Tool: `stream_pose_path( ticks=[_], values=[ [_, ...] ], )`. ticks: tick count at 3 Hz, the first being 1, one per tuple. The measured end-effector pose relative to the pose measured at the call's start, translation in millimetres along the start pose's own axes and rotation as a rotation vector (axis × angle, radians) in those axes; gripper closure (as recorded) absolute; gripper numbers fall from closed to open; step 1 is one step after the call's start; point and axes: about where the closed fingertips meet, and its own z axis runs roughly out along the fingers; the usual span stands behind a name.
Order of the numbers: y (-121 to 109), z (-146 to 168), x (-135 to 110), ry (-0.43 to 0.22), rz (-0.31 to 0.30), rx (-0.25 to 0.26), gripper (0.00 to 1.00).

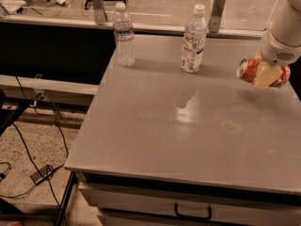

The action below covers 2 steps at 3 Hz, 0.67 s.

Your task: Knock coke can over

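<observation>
The coke can point(249, 70) is red-orange with a silver top. It is held on its side at the table's right edge, with its top pointing left. My gripper point(265, 76) comes down from the white arm at the top right and is shut around the can's middle. One pale finger point(264, 76) crosses the can's front. The can hangs just above the table.
Two clear water bottles with white caps stand at the back of the grey table point(188, 126): one back left point(124, 35), one back centre point(193, 39). A glass partition runs behind. Cables lie on the floor at left. A drawer handle point(193, 213) shows under the front edge.
</observation>
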Motion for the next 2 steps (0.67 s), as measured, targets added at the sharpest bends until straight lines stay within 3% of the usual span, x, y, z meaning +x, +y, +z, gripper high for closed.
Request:
stream_pose_path(
  ticks=[1,2],
  values=[
    [16.8,5.2,9.7,0.115,-0.059,-0.019,0.82],
    [30.5,9.0,21.2,0.14,-0.104,-0.096,0.58]
  ],
)
